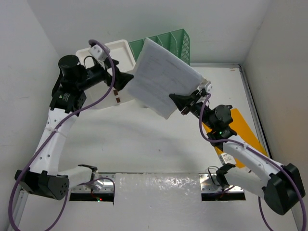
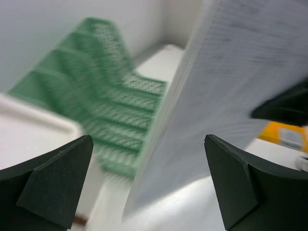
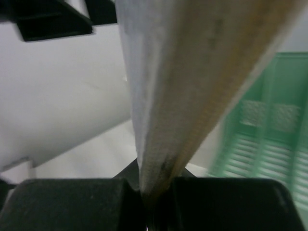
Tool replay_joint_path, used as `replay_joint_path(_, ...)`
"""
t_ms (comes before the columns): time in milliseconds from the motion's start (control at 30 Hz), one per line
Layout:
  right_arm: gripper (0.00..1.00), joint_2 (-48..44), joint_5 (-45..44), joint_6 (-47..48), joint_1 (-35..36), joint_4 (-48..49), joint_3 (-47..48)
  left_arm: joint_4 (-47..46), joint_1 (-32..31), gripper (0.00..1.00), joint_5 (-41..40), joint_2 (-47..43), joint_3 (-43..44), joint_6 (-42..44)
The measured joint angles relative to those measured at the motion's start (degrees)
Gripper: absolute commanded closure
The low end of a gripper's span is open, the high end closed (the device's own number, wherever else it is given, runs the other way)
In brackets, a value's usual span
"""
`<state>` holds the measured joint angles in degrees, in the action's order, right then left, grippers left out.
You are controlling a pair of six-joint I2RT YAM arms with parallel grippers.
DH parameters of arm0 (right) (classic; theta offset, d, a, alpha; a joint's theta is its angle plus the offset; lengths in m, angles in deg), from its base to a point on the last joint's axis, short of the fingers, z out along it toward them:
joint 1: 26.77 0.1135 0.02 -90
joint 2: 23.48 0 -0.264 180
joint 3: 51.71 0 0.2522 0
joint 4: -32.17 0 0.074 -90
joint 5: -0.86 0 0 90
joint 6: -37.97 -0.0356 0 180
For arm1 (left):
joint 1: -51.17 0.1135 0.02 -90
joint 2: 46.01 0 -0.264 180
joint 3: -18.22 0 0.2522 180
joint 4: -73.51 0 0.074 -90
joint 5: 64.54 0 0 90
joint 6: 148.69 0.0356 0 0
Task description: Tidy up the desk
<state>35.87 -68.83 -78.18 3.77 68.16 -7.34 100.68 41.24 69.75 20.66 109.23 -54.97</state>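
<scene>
Left claw [image 1: 126, 80] of mine hangs high over the far left part of the large flat white desk [image 1: 144, 139], its two black fingers [image 2: 57, 183] spread wide apart. In the left wrist view, the edge of a thick stack of white printed paper sheets [image 2: 231, 96] runs between them. It passes nearer the right-hand finger, with a gap showing on either side, so this claw grips nothing.

Below and behind it a white box with a raised rim [image 1: 118, 52] stands at the far left of the desk. Just right of the box, against the far wall, is a green mesh file rack with upright dividers [image 1: 169, 40].

I hold the stack lifted clear of the desk and tilted. In the top view its far corner overlaps the rack and its near corner points down toward my bases.

Right claw [image 1: 186, 102] is clamped on the stack's right edge. In the right wrist view the two black pads [image 3: 72, 202] squeeze the sheets between them, and the paper fans upward from the pinch.

Farther right, an orange flat folder with a pale label [image 1: 243, 126] lies on the desk near the right rail, partly under my right arm.
</scene>
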Motion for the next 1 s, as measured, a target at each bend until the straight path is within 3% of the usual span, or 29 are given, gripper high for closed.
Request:
replay_joint_path(167, 1.00, -1.73, -14.75, 9.05, -0.02, -13.29, 5.29, 5.18, 0.00, 0.00, -21.33, 0.07, 4.48, 5.95)
replay_joint_path(333, 1.00, 5.01, -24.83, 15.34, -0.11, -14.95, 12.59, 7.91, 0.00, 0.00, -34.18, -0.46, 5.90, 10.32)
replay_joint_path(600, 1.00, 22.34, -30.64, 21.33, -0.07, -11.98, 23.98, 9.68, 0.00, 0.00, -40.94, -0.79, 4.20, 13.44)
replay_joint_path(1000, 1.00, 42.84, -32.11, 26.80, -0.02, -2.51, 37.31, 9.31, 0.00, 0.00, -42.27, 0.42, 2.80, 14.19)
